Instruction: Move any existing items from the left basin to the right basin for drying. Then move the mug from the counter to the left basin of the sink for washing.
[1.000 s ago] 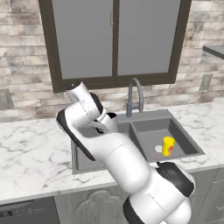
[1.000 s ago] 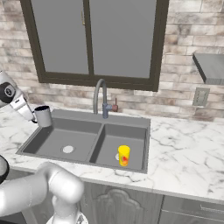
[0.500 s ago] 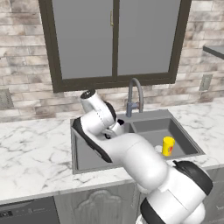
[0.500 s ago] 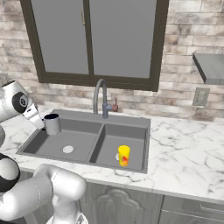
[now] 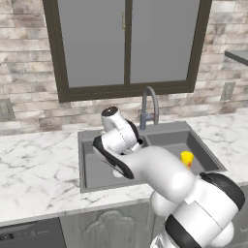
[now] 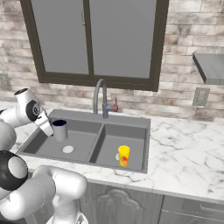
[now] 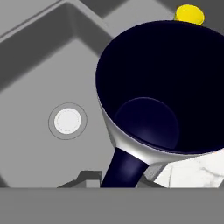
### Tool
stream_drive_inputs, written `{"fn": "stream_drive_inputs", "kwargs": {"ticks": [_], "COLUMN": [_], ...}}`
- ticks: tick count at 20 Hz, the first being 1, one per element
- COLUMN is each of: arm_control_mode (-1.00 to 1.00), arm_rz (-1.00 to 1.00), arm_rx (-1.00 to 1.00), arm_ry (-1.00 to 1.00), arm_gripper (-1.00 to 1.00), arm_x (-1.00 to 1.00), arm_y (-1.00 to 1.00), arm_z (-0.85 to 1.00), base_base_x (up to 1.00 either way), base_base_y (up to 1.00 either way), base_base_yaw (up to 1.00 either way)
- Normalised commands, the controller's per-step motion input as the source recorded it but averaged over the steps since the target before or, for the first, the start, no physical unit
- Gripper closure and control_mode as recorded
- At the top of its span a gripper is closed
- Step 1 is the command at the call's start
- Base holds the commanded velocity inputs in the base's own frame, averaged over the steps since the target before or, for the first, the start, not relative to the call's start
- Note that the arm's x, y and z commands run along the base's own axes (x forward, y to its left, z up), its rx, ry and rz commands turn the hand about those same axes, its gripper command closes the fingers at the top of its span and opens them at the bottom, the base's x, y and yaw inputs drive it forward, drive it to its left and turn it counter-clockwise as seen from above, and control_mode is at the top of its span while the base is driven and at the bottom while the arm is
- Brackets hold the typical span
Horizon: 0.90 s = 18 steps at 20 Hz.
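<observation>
My gripper (image 6: 50, 127) is shut on the dark handle of the light-grey mug (image 6: 60, 130), which hangs upright over the left basin (image 6: 83, 144) of the sink. Seen from the hand, the mug (image 7: 162, 92) shows its dark inside, the gripper (image 7: 118, 177) clamps its handle, and the basin's pale drain (image 7: 67, 121) lies below to the left. The yellow cup (image 6: 124, 155) with a red-orange mark stands upright in the right basin (image 6: 131, 140). From the left base, the arm hides the mug above the left basin (image 5: 94, 167); the yellow cup (image 5: 186, 159) shows in the right basin (image 5: 167, 140).
A curved steel faucet (image 6: 100, 97) rises behind the sink's divider. White marble counter (image 6: 188, 148) runs on both sides of the sink. A dark-framed window and brick wall stand behind. A grey shelf (image 6: 210, 65) juts out at the upper right.
The arm has swung right and down with the mug, from beside the sink's left edge to over the left basin. The yellow cup has not moved.
</observation>
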Motion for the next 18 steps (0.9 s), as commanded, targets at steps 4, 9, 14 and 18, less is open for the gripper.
{"fn": "stream_drive_inputs", "kwargs": {"ticks": [4,9,14,18], "arm_control_mode": [-1.0,-1.0,-1.0,-1.0], "arm_rz": [0.0,0.0,0.0,0.0], "arm_rx": [0.06,0.04,0.02,0.01], "arm_ry": [0.0,0.0,0.0,0.0], "arm_gripper": [1.0,1.0,1.0,1.0], "arm_x": [0.23,0.32,0.31,0.27], "arm_y": [-0.14,-0.05,-0.01,0.0], "arm_z": [-0.32,-0.33,-0.32,-0.33], "base_base_x": [0.0,0.0,0.0,0.0], "base_base_y": [0.0,0.0,0.0,0.0], "base_base_yaw": [0.0,0.0,0.0,0.0]}}
